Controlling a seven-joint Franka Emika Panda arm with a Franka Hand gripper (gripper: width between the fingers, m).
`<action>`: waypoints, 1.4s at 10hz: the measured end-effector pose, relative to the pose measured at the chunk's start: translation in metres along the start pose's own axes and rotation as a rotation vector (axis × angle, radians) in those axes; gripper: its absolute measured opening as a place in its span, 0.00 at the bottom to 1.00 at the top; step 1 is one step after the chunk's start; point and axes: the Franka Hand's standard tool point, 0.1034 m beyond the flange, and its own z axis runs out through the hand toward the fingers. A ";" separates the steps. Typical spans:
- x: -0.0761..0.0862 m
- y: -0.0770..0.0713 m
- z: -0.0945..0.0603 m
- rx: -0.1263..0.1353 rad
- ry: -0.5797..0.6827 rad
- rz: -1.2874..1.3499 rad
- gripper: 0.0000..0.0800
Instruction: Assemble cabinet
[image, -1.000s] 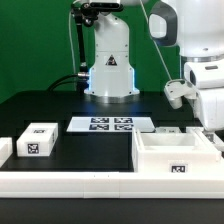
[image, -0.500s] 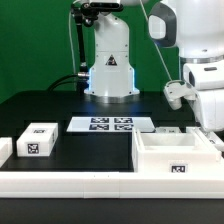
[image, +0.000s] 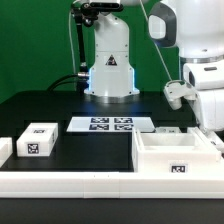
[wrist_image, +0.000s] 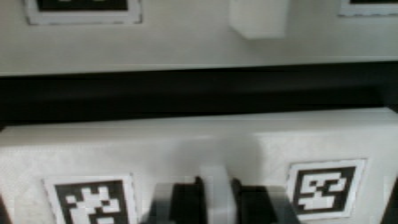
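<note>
The cabinet (image: 175, 155) is an open white box with a square tag on its front, at the exterior view's right. My gripper (image: 207, 126) reaches down at its far right corner, where the box hides the fingertips. In the wrist view the gripper (wrist_image: 208, 200) has its two dark fingers (wrist_image: 178, 203) close together over the thin pale handle of a separate white panel (wrist_image: 196, 140), between two tags. It looks shut on that handle.
A small white block with several tags (image: 37, 139) sits at the left, and another white piece (image: 4, 150) lies at the far left edge. The marker board (image: 110, 124) lies mid-table. A small white part (image: 168, 130) lies behind the cabinet. The robot base (image: 108, 70) stands at the back.
</note>
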 end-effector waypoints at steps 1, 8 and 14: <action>0.000 0.000 0.000 0.000 0.000 0.000 0.08; -0.030 -0.010 -0.052 -0.012 -0.072 -0.013 0.08; -0.054 -0.021 -0.056 -0.011 -0.085 0.016 0.08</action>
